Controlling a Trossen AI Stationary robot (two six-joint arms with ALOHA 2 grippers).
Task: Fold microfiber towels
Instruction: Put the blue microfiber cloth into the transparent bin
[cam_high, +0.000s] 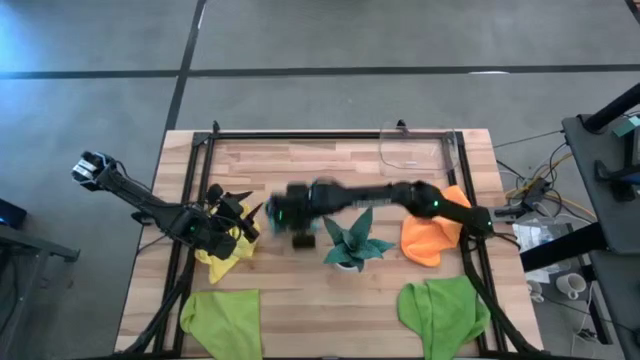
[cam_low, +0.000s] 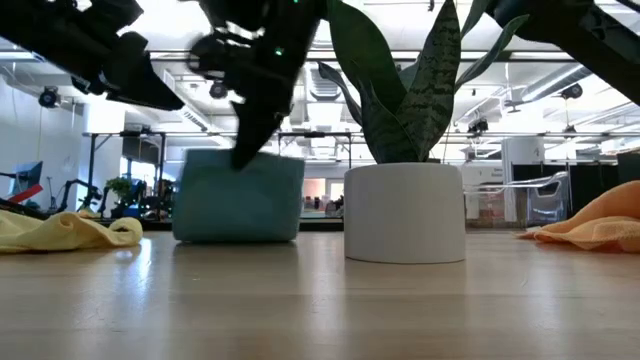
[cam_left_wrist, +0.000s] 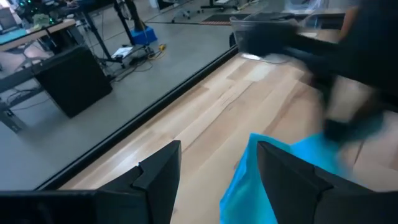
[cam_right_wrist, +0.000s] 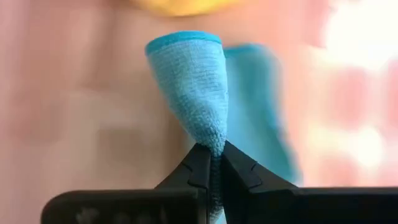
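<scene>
Right pincer (cam_right_wrist: 211, 155) clamped on the light blue towel (cam_right_wrist: 193, 81), pinching its bunched fabric above the worktop (cam_high: 330, 160); left pincer (cam_left_wrist: 214, 168) stands apart beside it.

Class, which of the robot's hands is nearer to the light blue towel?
The right. The right hand is shut on the light blue towel, pinching a fold of it. The left hand hovers just beside it, over the yellow towel, open.

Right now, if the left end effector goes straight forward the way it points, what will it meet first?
Most likely the light blue towel, which lies just ahead of the open left end effector. The right arm crosses beyond it; depth is unclear.
</scene>
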